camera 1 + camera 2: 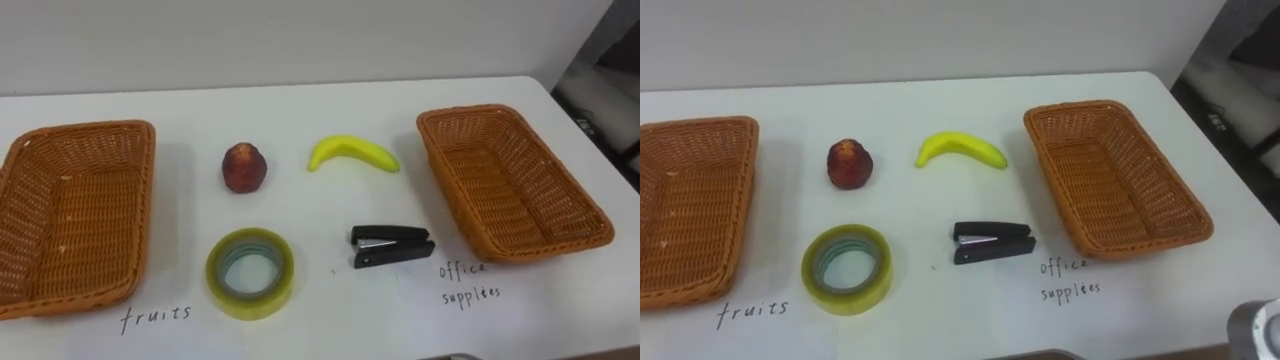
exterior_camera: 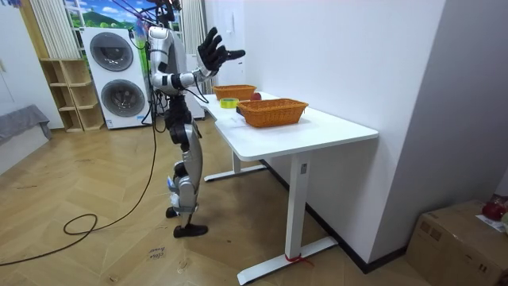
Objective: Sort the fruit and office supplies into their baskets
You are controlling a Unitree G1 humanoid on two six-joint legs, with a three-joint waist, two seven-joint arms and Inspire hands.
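Observation:
On the white table [image 1: 330, 100] lie a red apple [image 1: 244, 167], a yellow banana [image 1: 352, 152], a yellowish tape roll [image 1: 284, 268] and a black stapler [image 1: 392, 245], all in the middle between two wicker baskets. The basket [image 1: 80, 215] on the left, labelled fruits, holds nothing. The basket [image 1: 500, 180] on the right, labelled office supplies, is empty too. In the room view I stand at the table's long side with my right hand [image 2: 213, 49] raised at shoulder height, fingers spread, holding nothing and well above the objects.
The table's far edge meets a white wall. Its right end lies just past the office basket, with dark objects on the floor beyond. In the room view, washing machines [image 2: 119, 75] and a shelf stand behind me, and a cardboard box [image 2: 460, 238] sits at the right.

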